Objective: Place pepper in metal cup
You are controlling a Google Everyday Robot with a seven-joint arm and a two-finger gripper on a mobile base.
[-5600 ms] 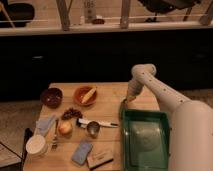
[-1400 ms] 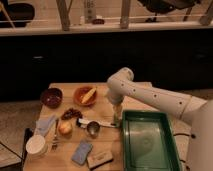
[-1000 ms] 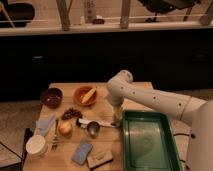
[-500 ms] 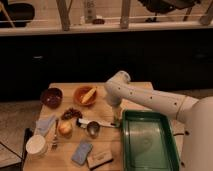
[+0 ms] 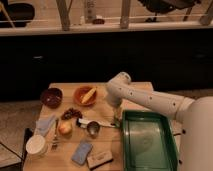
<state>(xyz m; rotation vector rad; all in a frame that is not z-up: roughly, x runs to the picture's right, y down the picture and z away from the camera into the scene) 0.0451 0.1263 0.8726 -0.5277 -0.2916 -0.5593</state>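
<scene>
Camera view shows the gripper (image 5: 118, 121) hanging low over the wooden table (image 5: 111, 150), just beside the left rim of the green tray (image 5: 170, 150); whether the claw is spread or pressed together cannot be told. The white arm (image 5: 145, 99) reaches in from the right, bends at an elbow above the table and drops to the claw. Just left of the claw lies the metal cup (image 5: 93, 129), upright, a separate long white tool behind it pointing toward the gripper. The pepper cannot be picked out. Further left sit a cluster of dark red fruit (image 5: 71, 113) and a round pale fruit (image 5: 65, 128). Behind them stand an orange bowl (image 5: 79, 99) holding a yellow piece of food (image 5: 89, 94) and a dark bowl (image 5: 51, 97). Near the front-left corner is a white paper cup (image 5: 36, 145), and along the front edge lies a blue block (image 5: 82, 151).
</scene>
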